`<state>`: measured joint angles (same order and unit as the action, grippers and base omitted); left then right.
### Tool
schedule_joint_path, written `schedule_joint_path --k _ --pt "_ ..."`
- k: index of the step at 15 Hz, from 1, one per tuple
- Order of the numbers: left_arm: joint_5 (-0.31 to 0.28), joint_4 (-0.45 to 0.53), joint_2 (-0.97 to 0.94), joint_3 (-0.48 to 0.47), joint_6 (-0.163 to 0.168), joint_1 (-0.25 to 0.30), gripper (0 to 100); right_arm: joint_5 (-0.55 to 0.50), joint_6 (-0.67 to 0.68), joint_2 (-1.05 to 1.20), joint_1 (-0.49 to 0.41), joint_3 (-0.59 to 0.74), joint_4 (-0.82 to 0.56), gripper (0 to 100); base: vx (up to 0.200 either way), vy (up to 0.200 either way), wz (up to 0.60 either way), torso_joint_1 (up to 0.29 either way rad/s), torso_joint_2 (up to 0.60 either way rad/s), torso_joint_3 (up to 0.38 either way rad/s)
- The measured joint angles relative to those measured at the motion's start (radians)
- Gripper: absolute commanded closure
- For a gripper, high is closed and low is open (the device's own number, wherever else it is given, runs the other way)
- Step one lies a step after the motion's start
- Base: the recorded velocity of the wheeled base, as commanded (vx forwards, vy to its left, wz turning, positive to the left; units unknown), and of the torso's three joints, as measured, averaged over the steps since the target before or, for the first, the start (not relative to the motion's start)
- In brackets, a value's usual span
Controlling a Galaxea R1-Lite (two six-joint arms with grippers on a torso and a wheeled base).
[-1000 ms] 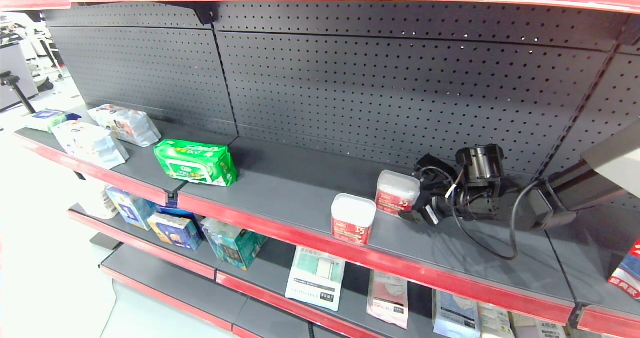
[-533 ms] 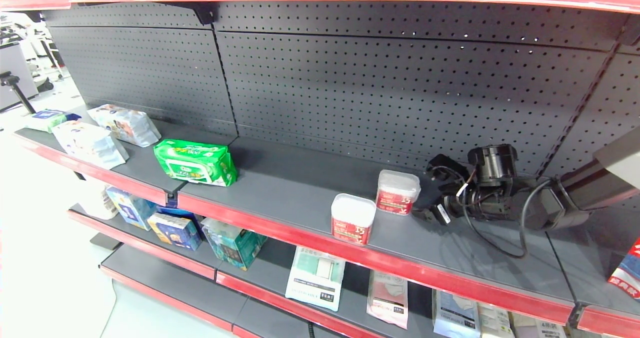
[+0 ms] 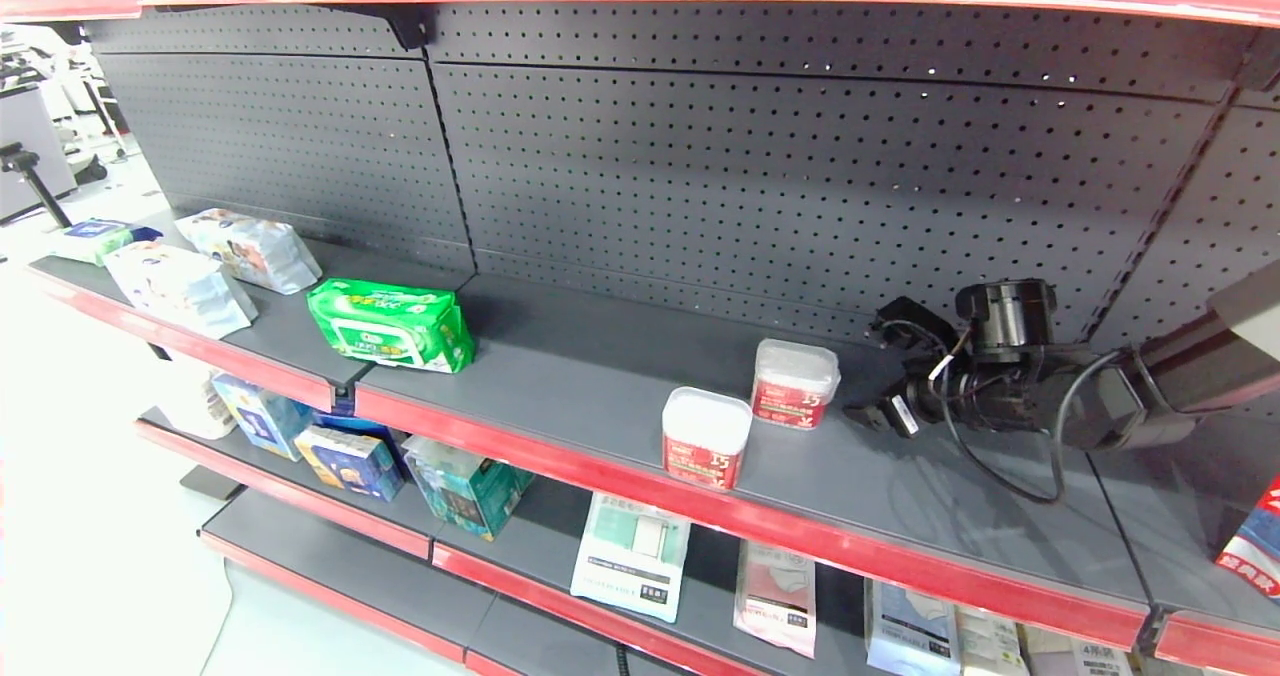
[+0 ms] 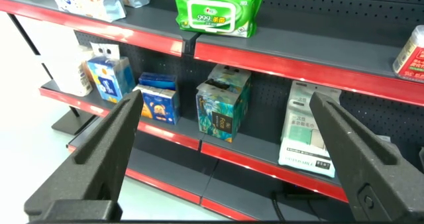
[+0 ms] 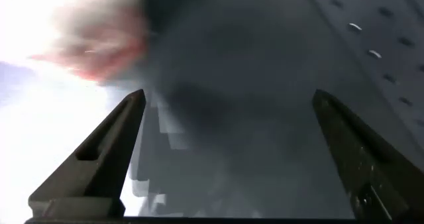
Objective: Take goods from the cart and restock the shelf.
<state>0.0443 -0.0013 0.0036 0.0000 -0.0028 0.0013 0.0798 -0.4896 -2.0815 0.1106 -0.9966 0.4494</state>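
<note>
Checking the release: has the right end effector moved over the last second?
Yes. The right end effector has drawn back rightward, away from the rear jar, which it flanked a second ago; a clear gap now separates them.

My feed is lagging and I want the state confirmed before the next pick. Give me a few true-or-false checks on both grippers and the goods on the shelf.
1. The right gripper is shut on the back jar. False: it is open, empty and apart from that jar.
2. The back jar and the front jar both stand upright on the shelf. True.
3. The green wipes pack lies one level below the jars. False: it lies on the same shelf, to their left.
4. The left gripper is open and holds nothing. True.
</note>
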Motion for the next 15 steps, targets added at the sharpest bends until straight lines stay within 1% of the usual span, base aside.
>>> schedule_joint_path --k 15 --pt "0.0 0.0 0.0 0.0 0.0 0.0 0 0.001 0.012 -0.018 0.062 -0.053 0.0 0 0.0 0.0 0.0 0.0 0.0 0.0"
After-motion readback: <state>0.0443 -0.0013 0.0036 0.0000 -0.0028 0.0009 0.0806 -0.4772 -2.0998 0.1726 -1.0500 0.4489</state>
